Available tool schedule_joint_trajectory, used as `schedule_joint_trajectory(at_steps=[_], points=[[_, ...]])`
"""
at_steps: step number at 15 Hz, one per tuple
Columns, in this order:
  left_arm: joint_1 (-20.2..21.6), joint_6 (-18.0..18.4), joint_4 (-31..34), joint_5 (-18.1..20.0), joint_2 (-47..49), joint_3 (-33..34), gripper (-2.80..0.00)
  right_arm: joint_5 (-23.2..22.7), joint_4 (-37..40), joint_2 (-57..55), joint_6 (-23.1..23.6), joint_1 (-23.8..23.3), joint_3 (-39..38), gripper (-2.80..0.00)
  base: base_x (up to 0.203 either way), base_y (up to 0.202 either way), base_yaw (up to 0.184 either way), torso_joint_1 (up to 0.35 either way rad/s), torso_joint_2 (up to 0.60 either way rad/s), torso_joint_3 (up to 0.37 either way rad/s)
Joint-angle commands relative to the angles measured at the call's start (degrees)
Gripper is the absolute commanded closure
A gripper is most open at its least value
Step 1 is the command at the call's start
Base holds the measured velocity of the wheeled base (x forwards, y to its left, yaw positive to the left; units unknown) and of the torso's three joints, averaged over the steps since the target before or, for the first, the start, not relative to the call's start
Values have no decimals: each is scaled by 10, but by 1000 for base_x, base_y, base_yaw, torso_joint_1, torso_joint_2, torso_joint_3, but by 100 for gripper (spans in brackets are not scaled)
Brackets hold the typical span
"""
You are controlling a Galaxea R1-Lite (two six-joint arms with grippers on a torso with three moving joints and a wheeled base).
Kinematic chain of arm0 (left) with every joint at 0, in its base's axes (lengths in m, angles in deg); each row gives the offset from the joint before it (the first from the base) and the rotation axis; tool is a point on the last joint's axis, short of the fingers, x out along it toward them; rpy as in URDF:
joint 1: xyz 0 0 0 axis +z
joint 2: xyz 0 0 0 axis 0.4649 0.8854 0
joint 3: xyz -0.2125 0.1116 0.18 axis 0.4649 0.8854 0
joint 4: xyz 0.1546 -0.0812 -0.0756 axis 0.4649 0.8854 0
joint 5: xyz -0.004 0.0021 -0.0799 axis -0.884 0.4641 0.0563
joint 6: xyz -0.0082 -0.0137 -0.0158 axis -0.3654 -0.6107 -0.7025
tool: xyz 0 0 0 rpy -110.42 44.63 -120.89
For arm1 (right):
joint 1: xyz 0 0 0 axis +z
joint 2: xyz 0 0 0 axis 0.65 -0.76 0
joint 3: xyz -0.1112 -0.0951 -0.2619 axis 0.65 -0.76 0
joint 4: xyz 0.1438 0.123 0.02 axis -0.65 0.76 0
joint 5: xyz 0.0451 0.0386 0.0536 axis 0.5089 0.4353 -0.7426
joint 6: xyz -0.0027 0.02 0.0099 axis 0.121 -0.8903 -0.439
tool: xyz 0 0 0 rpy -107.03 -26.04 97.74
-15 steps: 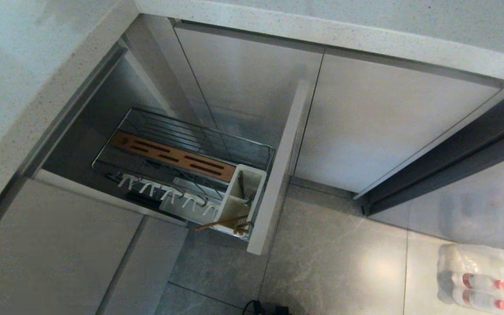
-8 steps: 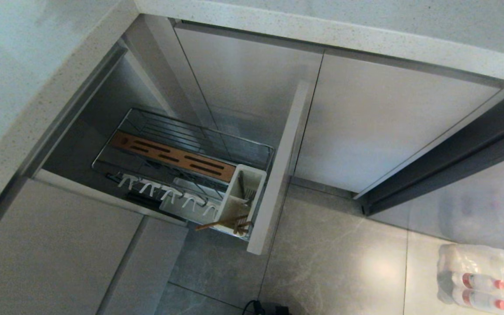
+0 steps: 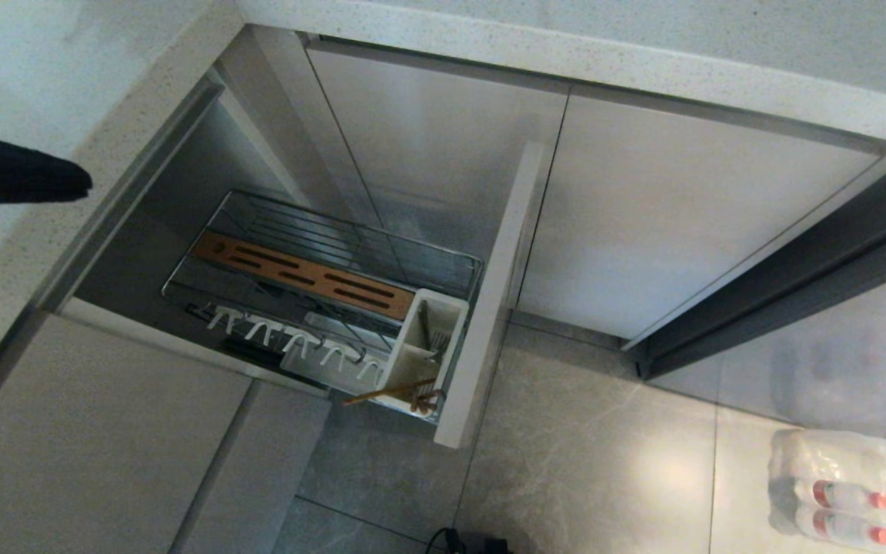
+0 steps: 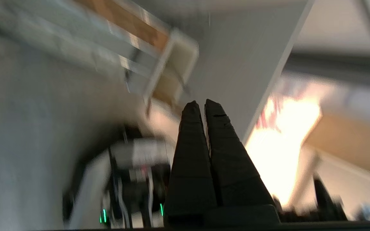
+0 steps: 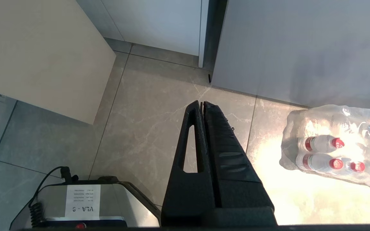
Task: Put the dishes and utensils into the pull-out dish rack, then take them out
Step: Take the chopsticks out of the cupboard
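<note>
Entering over the speckled grey countertop's edge, the black left gripper (image 3: 66, 183) has its jaws pressed together, empty. The chrome wire pull-out dish rack (image 3: 320, 281) stands open; thin light-brown wooden chopsticks (image 3: 389, 392) lie at its white plastic utensil caddy (image 3: 424, 346). No dishes show. Unloading looks next: spread the jaws, descend to the chopsticks. The black right gripper (image 5: 201, 104) hangs closed above the floor.

The only lettering I can read is on a white label (image 5: 83, 199) stuck to the top of the grey robot base (image 5: 120, 205), just beside its coiled black cable (image 5: 34, 211). It shows upside down and reads "VLA - 8", though the last character is uncertain. Smaller lines of print on that label are too fine for me to make out.
</note>
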Motion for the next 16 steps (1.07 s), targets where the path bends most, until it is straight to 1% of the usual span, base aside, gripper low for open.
schedule_joint_trajectory(at_steps=[1, 3, 6, 7, 11, 12, 13, 16], points=[[0, -1, 30, 20, 47, -13, 0, 0, 0, -1, 0, 0, 0, 0, 0, 0, 0, 0, 0, 0], [0, -1, 70, 51, 89, -19, 0, 0, 0, -1, 0, 0, 0, 0, 0, 0, 0, 0, 0, 0], [-2, 0, 110, 109, 146, -15, 0, 0, 0, -1, 0, 0, 0, 0, 0, 0, 0, 0, 0, 0], [-5, 0, 115, 119, 162, -14, 0, 0, 0, -1, 0, 0, 0, 0, 0, 0, 0, 0, 0, 0], [-23, 3, 135, 120, 223, -6, 0, 0, 0, -1, 0, 0, 0, 0, 0, 0, 0, 0, 0, 0], [-27, 11, 136, 117, 235, -2, 0, 0, 0, -1, 0, 0, 0, 0, 0, 0, 0, 0, 0, 0], [-28, 29, 137, 110, 243, 3, 0, 0, 0, -1, 0, 0, 0, 0, 0, 0, 0, 0, 0, 0], [-39, 31, 133, 106, 245, 11, 0, 0, 0, 0, 0, 0, 0, 0, 0, 0, 0, 0, 0, 0]])
